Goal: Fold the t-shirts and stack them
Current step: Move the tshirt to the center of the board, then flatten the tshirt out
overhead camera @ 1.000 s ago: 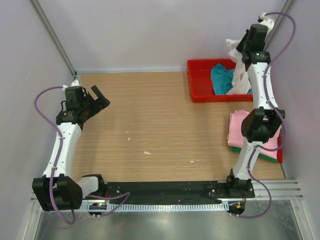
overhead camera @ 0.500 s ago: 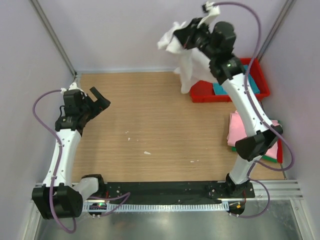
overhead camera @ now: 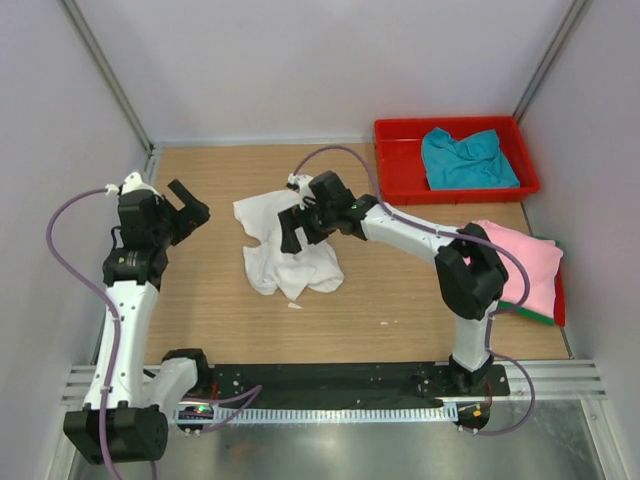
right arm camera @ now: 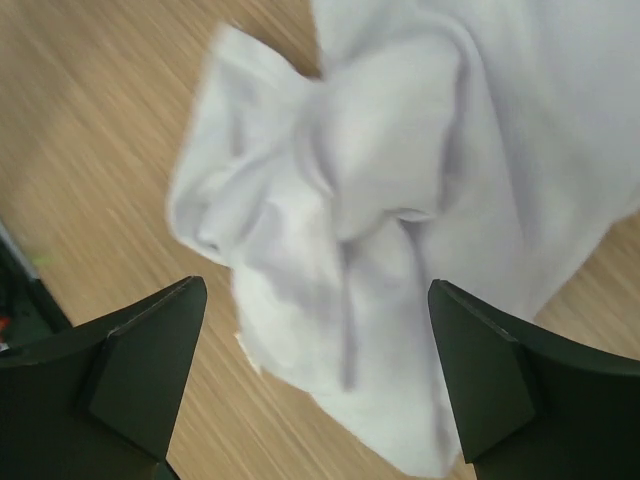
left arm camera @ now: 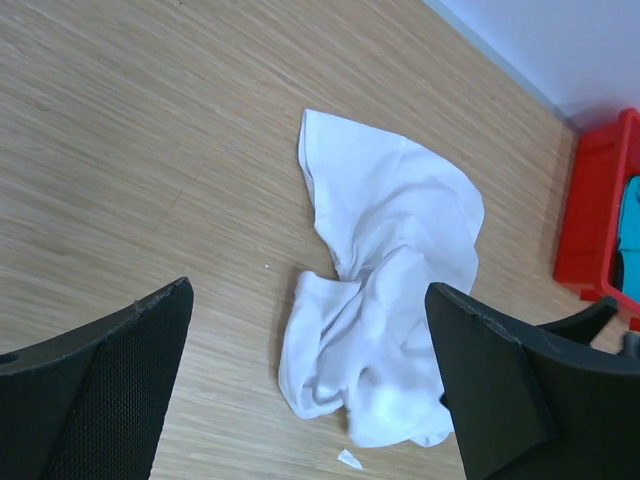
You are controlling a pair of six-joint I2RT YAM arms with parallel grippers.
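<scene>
**Top external view: both grippers spread, white shirt loose on the table**

From overhead I see the white t-shirt [overhead camera: 285, 248] lying crumpled on the wooden table [overhead camera: 220, 310], roughly at its middle, between my two arms. My right gripper [overhead camera: 292, 228] sits at the shirt's right side with its jaws wide apart. On the right wrist camera the white t-shirt [right arm camera: 400, 200] fills the gap under the right gripper [right arm camera: 315, 290]. No cloth is pinched between the fingers, but the picture is blurred and I cannot tell whether the tips touch the fabric.

My left gripper [overhead camera: 192, 203] hangs to the left of the shirt, clear of it, jaws spread and holding nothing. The left wrist camera looks past the left gripper [left arm camera: 308, 290] at the white t-shirt [left arm camera: 390, 300], bunched at its near end and flatter toward the far end.

The teal t-shirt [overhead camera: 468, 158] lies rumpled in the red tray [overhead camera: 450, 195] at the far right corner. The pink t-shirt [overhead camera: 520, 265] lies folded at the right edge, on top of the green t-shirt [overhead camera: 535, 316], of which only a strip shows.
</scene>
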